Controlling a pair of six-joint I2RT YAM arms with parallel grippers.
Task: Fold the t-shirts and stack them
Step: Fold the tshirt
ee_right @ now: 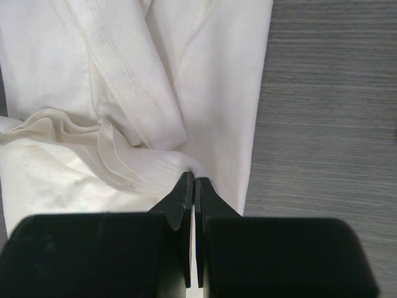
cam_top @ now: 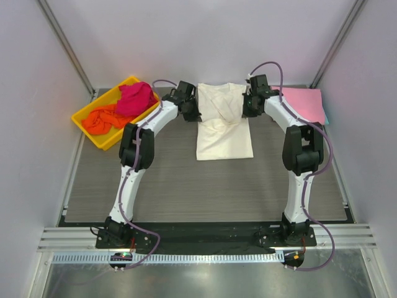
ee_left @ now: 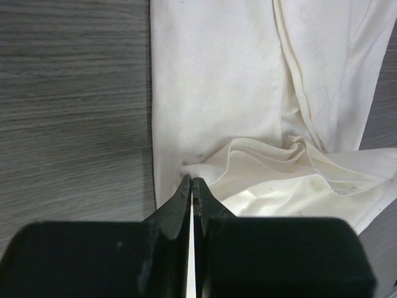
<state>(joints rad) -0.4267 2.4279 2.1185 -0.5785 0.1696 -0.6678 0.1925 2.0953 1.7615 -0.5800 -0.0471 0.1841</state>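
Pinched shut, the left fingers [ee_left: 189, 186] and the right fingers [ee_right: 190, 183] each grip a fold of the cream shirt [cam_top: 223, 136], which lies on the desk [cam_top: 186, 186] between the arms. Far right lies a pink shirt [cam_top: 304, 104]; far left, a magenta shirt [cam_top: 136, 99] and an orange shirt [cam_top: 99, 120] sit in a yellow tray [cam_top: 90, 135].

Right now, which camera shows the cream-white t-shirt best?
The top external view: almost the whole cream-white t-shirt is in frame. The left wrist view shows only a large part of it by the left gripper; the right wrist view, a large part by the right gripper.
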